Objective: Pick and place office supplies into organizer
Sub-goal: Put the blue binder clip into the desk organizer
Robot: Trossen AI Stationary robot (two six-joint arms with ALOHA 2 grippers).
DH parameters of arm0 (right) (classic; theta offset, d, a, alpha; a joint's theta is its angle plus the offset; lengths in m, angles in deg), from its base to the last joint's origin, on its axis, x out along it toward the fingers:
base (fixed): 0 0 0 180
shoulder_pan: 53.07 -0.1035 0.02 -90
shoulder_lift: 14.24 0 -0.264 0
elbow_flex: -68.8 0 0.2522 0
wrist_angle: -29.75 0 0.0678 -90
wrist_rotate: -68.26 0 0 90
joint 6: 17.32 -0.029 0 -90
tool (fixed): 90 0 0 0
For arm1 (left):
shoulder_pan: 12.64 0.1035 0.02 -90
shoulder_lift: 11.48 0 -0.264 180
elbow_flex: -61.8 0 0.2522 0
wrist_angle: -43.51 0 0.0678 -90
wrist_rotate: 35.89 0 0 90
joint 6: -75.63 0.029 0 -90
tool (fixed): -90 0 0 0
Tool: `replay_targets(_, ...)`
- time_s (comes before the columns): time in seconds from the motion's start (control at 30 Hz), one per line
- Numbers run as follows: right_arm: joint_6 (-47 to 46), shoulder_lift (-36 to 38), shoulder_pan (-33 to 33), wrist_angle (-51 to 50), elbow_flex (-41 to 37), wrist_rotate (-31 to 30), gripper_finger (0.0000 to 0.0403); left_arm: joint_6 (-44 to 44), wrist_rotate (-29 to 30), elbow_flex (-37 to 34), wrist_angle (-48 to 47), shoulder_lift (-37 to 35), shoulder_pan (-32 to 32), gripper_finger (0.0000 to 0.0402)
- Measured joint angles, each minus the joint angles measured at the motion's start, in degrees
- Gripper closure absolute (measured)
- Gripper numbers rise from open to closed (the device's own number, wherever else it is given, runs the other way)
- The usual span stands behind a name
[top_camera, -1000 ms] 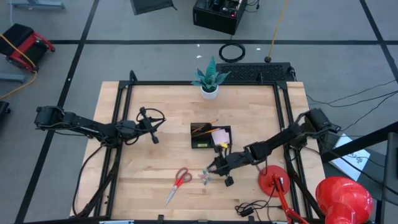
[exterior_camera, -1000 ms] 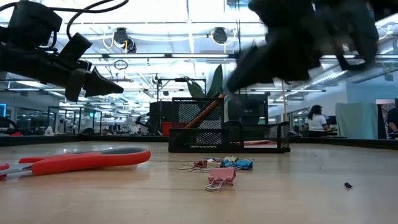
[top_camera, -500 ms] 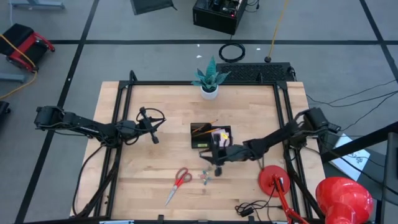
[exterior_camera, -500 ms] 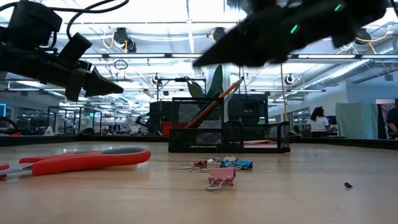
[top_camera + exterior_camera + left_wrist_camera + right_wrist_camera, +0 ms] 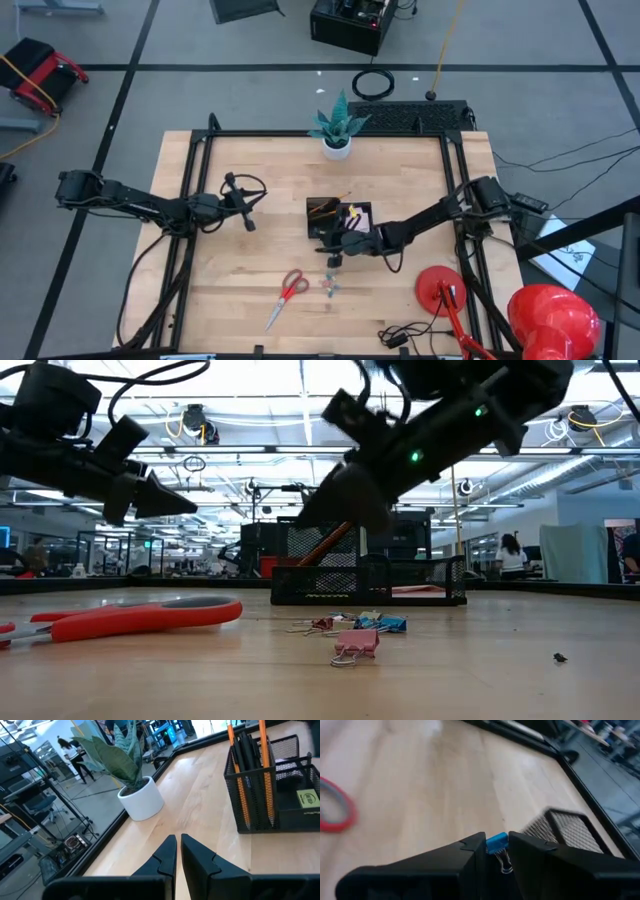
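Observation:
The black mesh organizer [image 5: 312,230] stands mid-table with an orange pencil [image 5: 263,770] and black pens upright in it and a pink sticky pad [image 5: 353,218] in its other compartment. My right gripper [image 5: 332,250] hovers at the organizer's near side, shut on a small blue binder clip [image 5: 497,843]. Red-handled scissors [image 5: 290,290] lie flat near the front edge. A cluster of small clips [image 5: 330,285] lies beside them, with a pink clip [image 5: 355,645] nearest in the low view. My left gripper [image 5: 250,222] waits shut and empty, left of the organizer. My right gripper pinches the blue clip's body [image 5: 496,841] between its two fingertips. The clip's wire handle [image 5: 505,865] sticks out between the fingers. The arm comes from the table's right side, slanting down. The clip is lifted clear of the table.
A white plant pot [image 5: 337,145] stands at the far edge behind the organizer. A red lamp base [image 5: 440,292] and its red round head [image 5: 553,318] are at the front right, with black cables [image 5: 400,335] near the front edge. A person [image 5: 512,555] stands in the room behind.
My right gripper has gone from beside the clip cluster toward the table's far edge and a little left, rising, to the organizer's near side. The clip cluster and scissors have not moved.

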Motion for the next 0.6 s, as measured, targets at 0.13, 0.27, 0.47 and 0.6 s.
replay_targets(0.13, -1.45, 0.02, 0.92, -1.89, 0.02, -0.46, 0.0332, 0.04, 0.00, 0.00, -0.11, 0.02, 0.01, 0.0371)
replay_targets(0.27, -2.39, 0.00, 1.02, -5.39, 0.00, -0.32, 0.0332, 0.46, 0.00, 0.00, 0.02, 0.02, 0.00, 0.0371)
replay_targets(0.47, -3.13, 0.00, 1.00, -7.87, 0.00, -0.34, 0.0332, 0.52, 0.00, 0.00, 0.07, 0.00, 0.00, 0.0371)
replay_targets(0.6, -3.16, 0.00, 0.98, -9.50, -0.02, -0.34, 0.0332, 0.50, 0.02, 0.00, 0.09, 0.02, 0.01, 0.0371)
